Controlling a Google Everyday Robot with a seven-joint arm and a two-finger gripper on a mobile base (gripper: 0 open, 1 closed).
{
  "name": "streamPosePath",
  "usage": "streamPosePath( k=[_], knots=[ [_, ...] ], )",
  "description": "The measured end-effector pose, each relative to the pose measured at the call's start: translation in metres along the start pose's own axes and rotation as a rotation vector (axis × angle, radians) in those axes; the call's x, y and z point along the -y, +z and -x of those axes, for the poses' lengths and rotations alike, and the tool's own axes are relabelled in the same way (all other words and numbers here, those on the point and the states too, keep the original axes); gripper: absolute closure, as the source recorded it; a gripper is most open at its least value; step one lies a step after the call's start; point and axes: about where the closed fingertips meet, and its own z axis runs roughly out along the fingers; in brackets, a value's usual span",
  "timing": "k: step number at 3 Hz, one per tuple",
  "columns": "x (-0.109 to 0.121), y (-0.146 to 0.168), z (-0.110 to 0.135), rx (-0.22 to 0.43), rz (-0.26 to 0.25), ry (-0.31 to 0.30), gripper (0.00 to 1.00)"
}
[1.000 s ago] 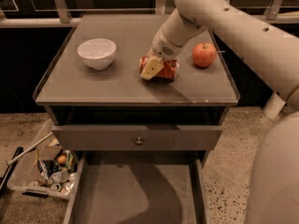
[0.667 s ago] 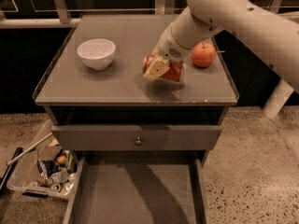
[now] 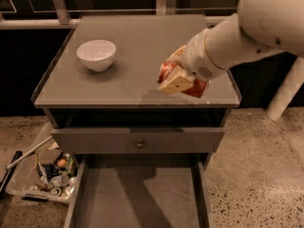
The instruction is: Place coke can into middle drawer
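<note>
Presently, at the far left, a clear floor bin (image 3: pixel 40 177) of mixed clutter is sitting just beside the left wall of the middle drawer (image 3: pixel 137 201). That drawer is standing pulled out at the bottom of the view, showing its flat grey floor between thin low side walls. Directly above it, a closed drawer front (image 3: pixel 95 140) with a small round knob (image 3: pixel 140 144) is lying flush under the surface (image 3: pixel 137 42).

On the surface's left part a white bowl (image 3: pixel 96 54) is resting, set back from the left and front edges. A broad bare stretch is separating the bowl from the pincer.

Right of centre, the pincer (image 3: pixel 174 70) is gripping the coke can (image 3: pixel 195 88), one tan pad pressing on its near side. The can is hanging tilted over the front right part of the surface, close to the front edge, well apart from the drawer below. It is showing red with a silver end. The white arm (image 3: pixel 247 32) is reaching in from the upper right.
</note>
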Motion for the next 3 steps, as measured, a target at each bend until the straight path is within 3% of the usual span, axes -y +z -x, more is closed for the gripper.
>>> streamPosePath(
  k=[2, 3],
  knots=[
    [-0.084, -0.023, -0.041, 0.078, -0.04, 0.053, 1.0],
    [-0.14, 0.004, -0.052, 0.077, 0.001, 0.082, 1.0]
  ],
)
